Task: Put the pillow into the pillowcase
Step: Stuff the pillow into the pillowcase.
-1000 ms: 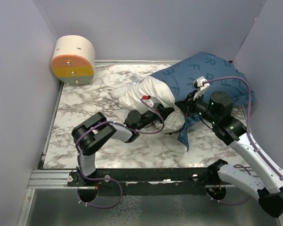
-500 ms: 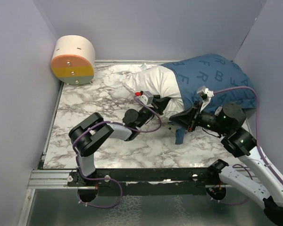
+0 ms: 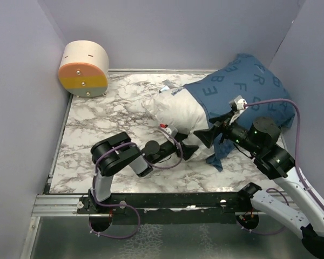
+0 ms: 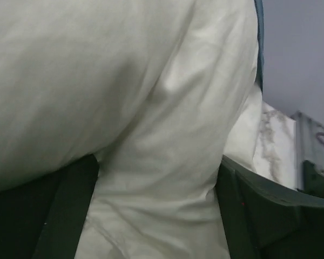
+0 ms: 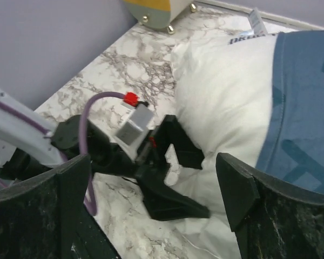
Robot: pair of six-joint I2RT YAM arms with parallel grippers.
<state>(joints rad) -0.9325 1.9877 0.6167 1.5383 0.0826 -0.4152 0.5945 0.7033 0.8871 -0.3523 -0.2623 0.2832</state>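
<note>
Where legible, pillowcase [image 3: 243, 86] letters F, R, B; pillow [image 3: 178, 113] label [image 3: 175, 92] unreadable.

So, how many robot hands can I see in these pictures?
2. The left hand is at the near edge of the pillow, open, with pillow fabric bulging into it. The right hand is open by the pillowcase's open edge, holding nothing. None is hidden.

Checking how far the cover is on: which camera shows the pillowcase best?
Top external: nearly the whole pillowcase shows, pulled over the right part of the pillow. Right wrist catches only its blue edge; left wrist, a thin sliver.
</note>
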